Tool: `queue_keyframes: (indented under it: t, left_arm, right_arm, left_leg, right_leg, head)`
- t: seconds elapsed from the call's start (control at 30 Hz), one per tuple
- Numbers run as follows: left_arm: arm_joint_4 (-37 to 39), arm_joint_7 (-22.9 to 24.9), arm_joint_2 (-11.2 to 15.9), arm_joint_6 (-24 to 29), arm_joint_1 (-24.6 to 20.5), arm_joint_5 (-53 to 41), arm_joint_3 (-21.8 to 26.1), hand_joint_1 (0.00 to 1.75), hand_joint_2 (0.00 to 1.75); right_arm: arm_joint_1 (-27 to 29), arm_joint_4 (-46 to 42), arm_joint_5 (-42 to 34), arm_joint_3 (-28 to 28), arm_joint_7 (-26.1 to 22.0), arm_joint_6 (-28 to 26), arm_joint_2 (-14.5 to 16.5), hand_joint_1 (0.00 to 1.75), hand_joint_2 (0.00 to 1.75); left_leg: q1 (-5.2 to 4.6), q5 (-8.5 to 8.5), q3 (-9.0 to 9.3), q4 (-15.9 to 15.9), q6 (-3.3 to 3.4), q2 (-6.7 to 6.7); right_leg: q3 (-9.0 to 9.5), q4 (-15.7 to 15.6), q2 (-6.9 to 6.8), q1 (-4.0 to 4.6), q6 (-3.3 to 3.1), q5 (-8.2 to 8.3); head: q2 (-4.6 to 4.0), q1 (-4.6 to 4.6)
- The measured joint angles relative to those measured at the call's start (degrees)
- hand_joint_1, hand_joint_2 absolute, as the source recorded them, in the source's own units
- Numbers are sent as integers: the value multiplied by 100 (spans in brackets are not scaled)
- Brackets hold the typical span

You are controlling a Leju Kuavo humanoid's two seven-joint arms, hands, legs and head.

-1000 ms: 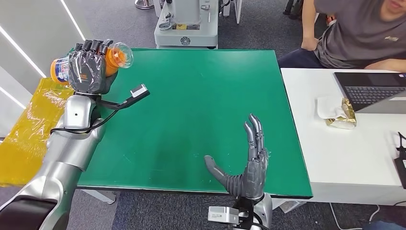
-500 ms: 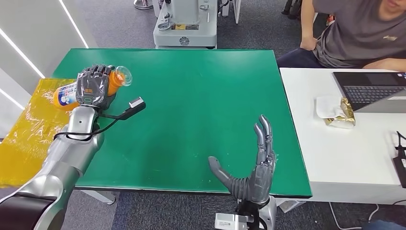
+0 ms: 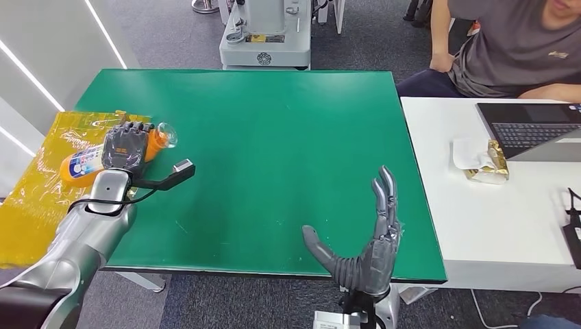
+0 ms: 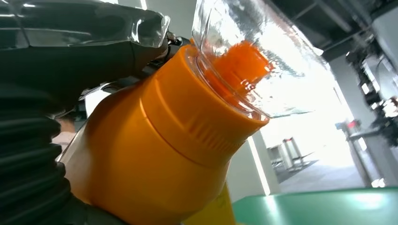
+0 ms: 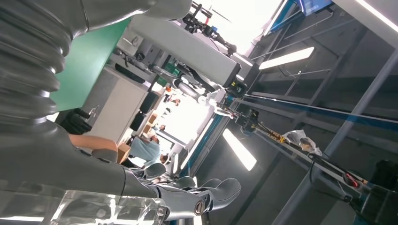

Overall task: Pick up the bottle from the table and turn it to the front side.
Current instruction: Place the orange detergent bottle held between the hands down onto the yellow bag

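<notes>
Nearest the camera, the right robot hand (image 3: 373, 236) stood upright over the near edge of the green worktop (image 3: 274, 151), fingers straight and spread, thumb out to the side, holding nothing. Further in, at the worktop's left edge, the left robot hand (image 3: 127, 145) was clamped over the bottle (image 3: 82, 164). The bottle lay tilted on its side, its orange body and blue-and-white label over the yellow taped box on the worktop's left side, its clear cap (image 3: 166, 133) pointing in over the green surface. In the left wrist view the orange shoulder and clear cap (image 4: 263, 61) sat close against the hand's ribbed cover. A small grey camera on a black bracket (image 3: 182, 166) jutted from that wrist over the worktop. To the right a white desk (image 3: 438, 205) carried a laptop (image 3: 534, 127) and a gold-wrapped packet (image 3: 490, 164) on a tissue. Behind it sat a person (image 3: 507, 48). Beyond the worktop's far edge stood a grey machine base (image 3: 266, 38).
</notes>
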Motion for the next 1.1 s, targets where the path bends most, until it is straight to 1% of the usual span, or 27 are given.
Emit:
queue_keyframes:
  t: [0.17, 0.47, 0.73, 1.1]
  left_arm:
    - [57, 170, 102, -213, 175, 0, -242, 175, 175]
    - [172, 216, 150, -548, 456, 0, -659, 175, 175]
    - [228, 243, 152, -582, 555, -2, -1029, 175, 175]
    - [235, 249, 140, -561, 567, -2, -1175, 175, 175]
  right_arm:
    - [33, -43, 12, 3, 0, 0, -10, 0, 175]
    - [59, -81, -2, 28, 0, 0, -23, 0, 175]
    - [46, -85, 2, 92, 0, 0, -46, 0, 175]
    - [37, -84, -10, 115, 0, 0, -49, 0, 175]
  left_leg:
    - [1, 0, 1, 0, 0, -1]
    - [0, 0, 0, -1, 0, -1]
    - [0, 0, 1, -1, 0, -1]
    - [0, 0, 1, -1, 0, -1]
  right_leg:
    - [0, 0, -1, 0, -2, -1]
    - [-1, 0, -1, 0, -4, -3]
    - [-1, 0, -2, 0, -4, -3]
    - [-1, 1, -2, 0, -4, -3]
  head:
    - [0, 0]
    - [0, 1]
    - [0, 1]
    - [0, 1]
